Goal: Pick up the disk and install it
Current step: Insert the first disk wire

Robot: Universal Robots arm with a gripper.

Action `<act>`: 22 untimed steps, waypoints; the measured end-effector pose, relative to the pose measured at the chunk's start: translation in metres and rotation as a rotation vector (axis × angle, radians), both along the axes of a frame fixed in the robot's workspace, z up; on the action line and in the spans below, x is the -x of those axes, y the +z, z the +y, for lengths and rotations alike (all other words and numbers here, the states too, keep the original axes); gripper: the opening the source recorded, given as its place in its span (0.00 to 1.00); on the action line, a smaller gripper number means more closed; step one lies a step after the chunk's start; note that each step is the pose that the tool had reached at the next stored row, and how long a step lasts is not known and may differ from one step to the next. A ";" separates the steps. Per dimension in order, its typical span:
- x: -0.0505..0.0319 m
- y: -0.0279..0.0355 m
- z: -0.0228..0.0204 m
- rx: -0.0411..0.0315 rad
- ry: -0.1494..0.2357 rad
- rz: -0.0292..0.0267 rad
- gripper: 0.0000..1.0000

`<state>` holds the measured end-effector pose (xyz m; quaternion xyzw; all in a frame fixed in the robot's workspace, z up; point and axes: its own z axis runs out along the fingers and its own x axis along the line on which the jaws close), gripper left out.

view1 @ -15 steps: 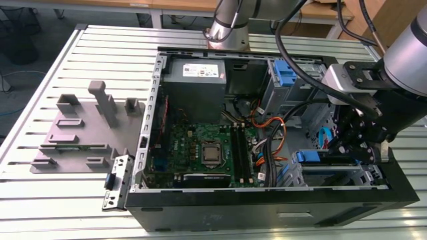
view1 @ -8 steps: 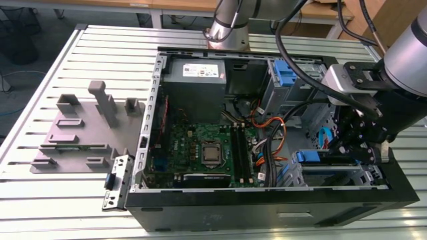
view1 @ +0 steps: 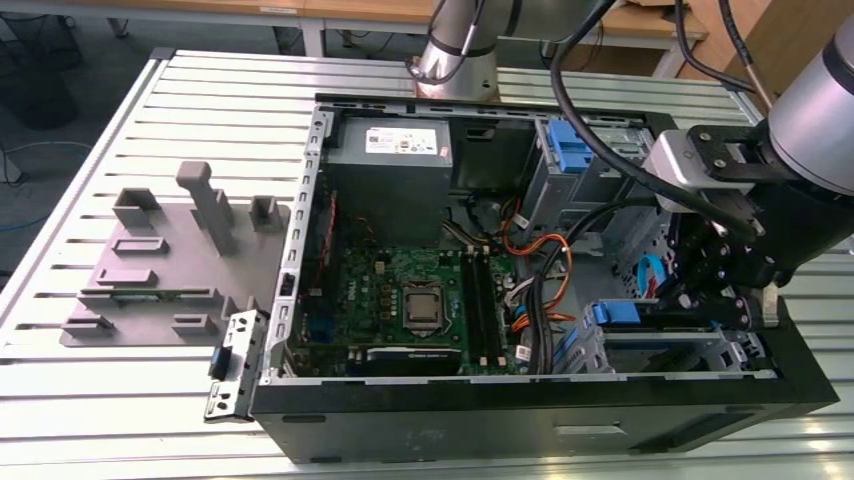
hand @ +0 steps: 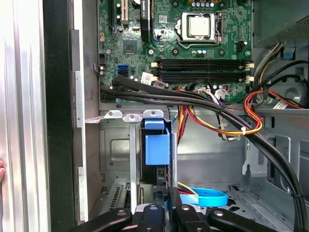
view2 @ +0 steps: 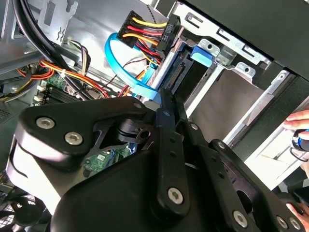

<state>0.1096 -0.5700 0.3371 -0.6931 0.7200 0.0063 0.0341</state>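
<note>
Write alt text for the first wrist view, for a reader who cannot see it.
The gripper sits at a drive bay in an open computer case, where the disk stands edge-on in its blue carrier between metal bay rails. Beyond it lie the green motherboard and black and orange cables.

You are looking at a robotics lab or assembly workshop: a slotted aluminium worktop (view1: pixel 160 420) carries an opened computer case (view1: pixel 534 420) with its motherboard (view1: pixel 414 300) and cabling bare. At nine o'clock from the case sits a grey fixture block (view1: pixel 160 270) with upright pegs. At twelve o'clock the arm's base (view1: pixel 461 60) is bolted to the worktop, with wooden benches (view1: pixel 360 10) behind it.
</note>
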 end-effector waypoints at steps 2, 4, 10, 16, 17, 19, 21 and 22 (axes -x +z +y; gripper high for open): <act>0.0001 -0.0007 -0.0001 -0.0005 0.000 -0.0018 0.16; 0.0001 -0.0012 -0.0001 -0.0002 0.000 -0.0033 0.16; 0.0001 -0.0013 -0.0001 -0.0003 0.000 -0.0037 0.16; 0.0004 0.0010 -0.0001 -0.0005 0.000 -0.0051 0.16; 0.0008 0.0009 -0.0001 -0.0004 0.002 -0.0071 0.16; 0.0012 0.0007 -0.0001 -0.0003 0.008 -0.0087 0.16; 0.0013 0.0005 0.0000 -0.0004 0.015 -0.0095 0.16; 0.0013 0.0004 0.0002 -0.0005 0.018 -0.0099 0.16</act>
